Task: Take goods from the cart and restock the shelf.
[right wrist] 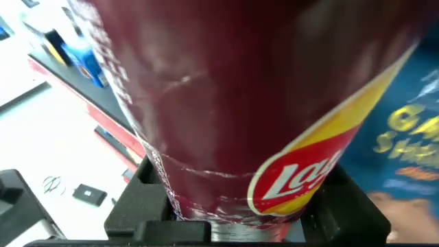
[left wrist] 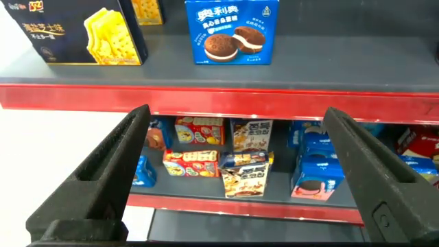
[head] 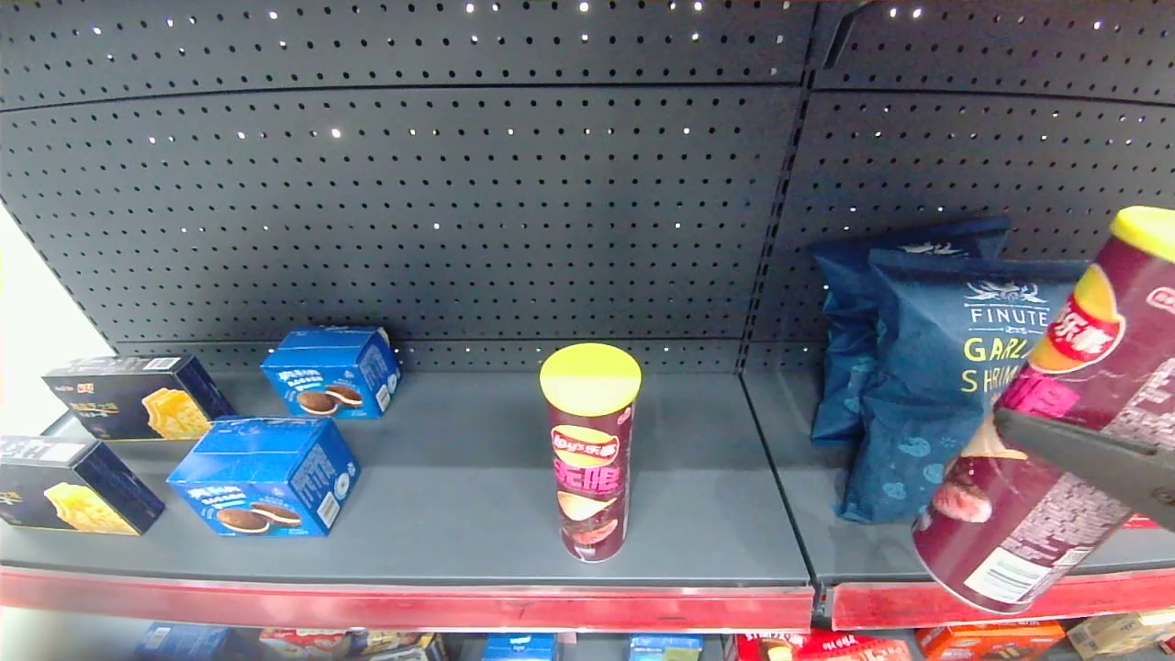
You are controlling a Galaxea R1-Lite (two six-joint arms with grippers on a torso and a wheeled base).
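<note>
The right gripper is clamping a maroon can around its lower half. It is holding the can tilted, yellow lid up, over the red front edge of the shelf at its right end. The left gripper is hanging wide open with nothing in it, facing that red edge, with small boxes sitting on the lower shelf beyond. A second can is standing upright near the front of the shelf, about mid-width. To the left, a blue box and a dark box are lying near the front, with another blue box and dark box behind them. Blue bags are leaning against the back panel, just behind the held can.
</note>
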